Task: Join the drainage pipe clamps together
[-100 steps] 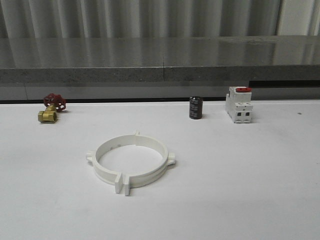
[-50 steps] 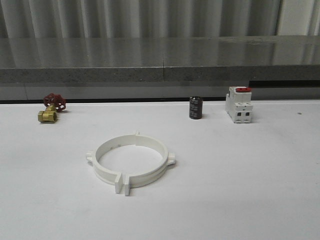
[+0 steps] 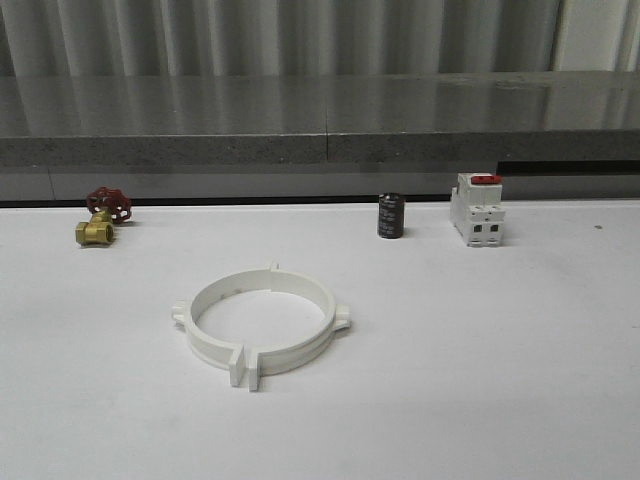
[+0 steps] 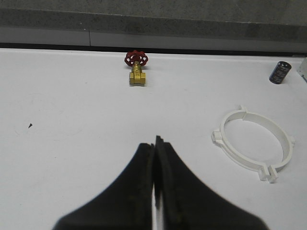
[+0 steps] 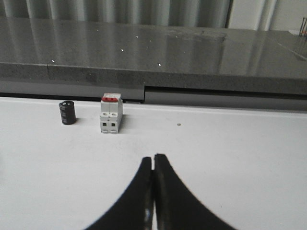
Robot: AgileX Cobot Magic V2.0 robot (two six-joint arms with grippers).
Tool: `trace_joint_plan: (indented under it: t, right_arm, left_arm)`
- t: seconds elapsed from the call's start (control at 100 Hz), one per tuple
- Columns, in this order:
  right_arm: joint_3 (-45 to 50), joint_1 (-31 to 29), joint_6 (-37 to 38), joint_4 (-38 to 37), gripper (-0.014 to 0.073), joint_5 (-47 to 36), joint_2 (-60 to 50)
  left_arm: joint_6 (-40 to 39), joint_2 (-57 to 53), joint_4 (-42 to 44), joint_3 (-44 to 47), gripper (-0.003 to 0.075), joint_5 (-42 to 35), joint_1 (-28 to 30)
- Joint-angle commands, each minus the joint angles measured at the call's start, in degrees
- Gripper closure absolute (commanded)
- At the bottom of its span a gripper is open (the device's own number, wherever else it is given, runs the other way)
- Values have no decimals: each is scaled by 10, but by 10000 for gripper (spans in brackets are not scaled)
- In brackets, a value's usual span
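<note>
Nothing on the worktop shifts over the last second: the 2 pipe clamps (image 3: 262, 322) lie joined as 1 ring mid-worktop (image 3: 500, 350), both the left end effector (image 4: 155, 143) and right end effector (image 5: 153, 160) closed and empty, so the joining looks done.

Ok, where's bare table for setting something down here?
The widest free patch is right of the clamp ring, in front of the capacitor and switch block. Another lies left of the ring, in front of the valve. The back edge is the crowded strip.
</note>
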Motion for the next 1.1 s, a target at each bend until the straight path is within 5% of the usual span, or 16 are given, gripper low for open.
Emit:
trace_joint_plan:
  t: [0.0, 0.27, 1.09]
  right_arm:
    - [6, -7, -5, 9, 661, -69, -11]
    - [68, -8, -5, 52, 661, -199, -11]
    - [67, -39, -5, 87, 661, -233, -11]
  left_arm:
    - [1, 6, -9, -15, 741, -39, 3]
    - [1, 6, -9, -15, 741, -39, 3]
    - [1, 6, -9, -15, 741, -39, 3]
